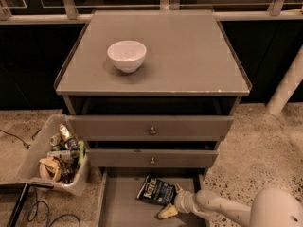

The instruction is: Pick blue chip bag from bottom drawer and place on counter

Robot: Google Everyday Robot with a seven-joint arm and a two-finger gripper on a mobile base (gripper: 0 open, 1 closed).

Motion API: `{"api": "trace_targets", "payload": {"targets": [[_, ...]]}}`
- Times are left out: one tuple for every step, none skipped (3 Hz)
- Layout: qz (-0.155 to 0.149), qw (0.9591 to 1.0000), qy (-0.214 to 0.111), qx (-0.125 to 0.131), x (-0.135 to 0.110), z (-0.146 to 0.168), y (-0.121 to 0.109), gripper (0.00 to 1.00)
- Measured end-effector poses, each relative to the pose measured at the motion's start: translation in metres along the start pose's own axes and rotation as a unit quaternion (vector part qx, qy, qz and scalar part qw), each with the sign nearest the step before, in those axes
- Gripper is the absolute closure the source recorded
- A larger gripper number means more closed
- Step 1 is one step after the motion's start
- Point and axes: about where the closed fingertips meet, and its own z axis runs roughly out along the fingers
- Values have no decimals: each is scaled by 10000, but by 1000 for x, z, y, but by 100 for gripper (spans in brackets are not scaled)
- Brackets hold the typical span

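Note:
The blue chip bag (155, 191) lies flat on the floor of the open bottom drawer (118, 205), near its back right, white lettering facing up. My gripper (172, 201) reaches in from the lower right on a white arm, down inside the drawer at the bag's right edge. It is open: one fingertip (166, 212) rests low on the drawer floor, and the other is up by the bag's right corner. The bag is not lifted. The counter (189, 56) is the grey cabinet top above.
A white bowl (127, 55) stands on the counter's left half. Two shut drawers with small knobs (152, 131) sit above the open one. A clear plastic bin (57, 155) of cans and wrappers stands on the floor at left, with cables by it. A white post (286, 89) rises at right.

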Motion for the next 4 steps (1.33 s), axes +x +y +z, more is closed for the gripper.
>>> {"api": "trace_targets", "payload": {"targets": [[-38, 10000, 22, 69, 13, 21, 1, 0], [-29, 10000, 23, 68, 14, 21, 1, 19], [-29, 10000, 23, 68, 14, 21, 1, 42], [-29, 10000, 23, 68, 14, 21, 1, 65]]}}
